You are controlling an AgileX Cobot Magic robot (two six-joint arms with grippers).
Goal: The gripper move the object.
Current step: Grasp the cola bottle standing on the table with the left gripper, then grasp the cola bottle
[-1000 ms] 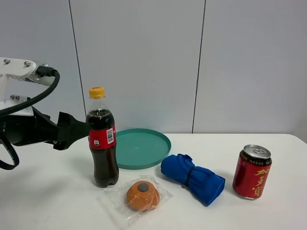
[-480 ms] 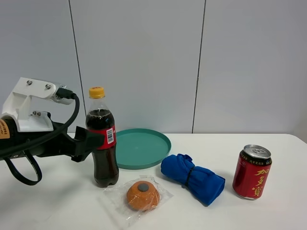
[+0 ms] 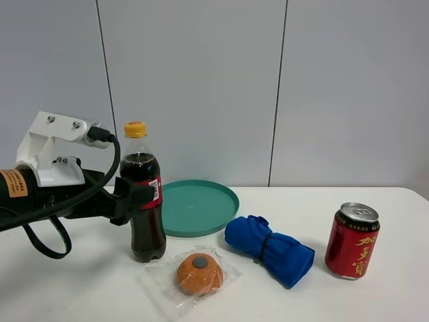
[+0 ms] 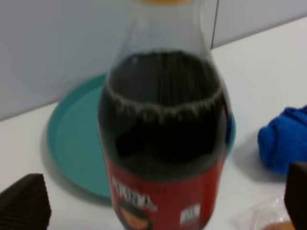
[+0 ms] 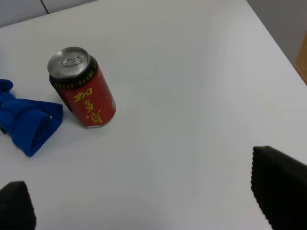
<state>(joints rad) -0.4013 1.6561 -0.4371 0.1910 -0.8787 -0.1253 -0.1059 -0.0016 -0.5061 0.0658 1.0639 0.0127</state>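
The white table (image 3: 375,295) carries everything, with the round teal plate (image 3: 201,204) lying flat toward its back. From well to the left of the plate the left arm reaches in level, a white bracket and a looping black cable on top. Its left gripper (image 3: 137,198) stands with its fingers wide apart, one on each side of the bottle (image 3: 144,221) at label height. The wrist view shows a gap between each fingertip and the plastic. The bottle stands upright just at the plate's left front edge, dark cola nearly up to the shoulder, yellow-orange cap on. To the right front of the plate, near its rim, lies a rolled blue cloth (image 3: 268,249). In front of the plate lies a clear packet with a round orange bun (image 3: 198,272). The red can (image 3: 352,240) stands upright well to the plate's right, beyond the cloth. The right gripper (image 5: 147,196), seen only from its wrist, hangs spread wide over bare table, farther from the plate than the can.
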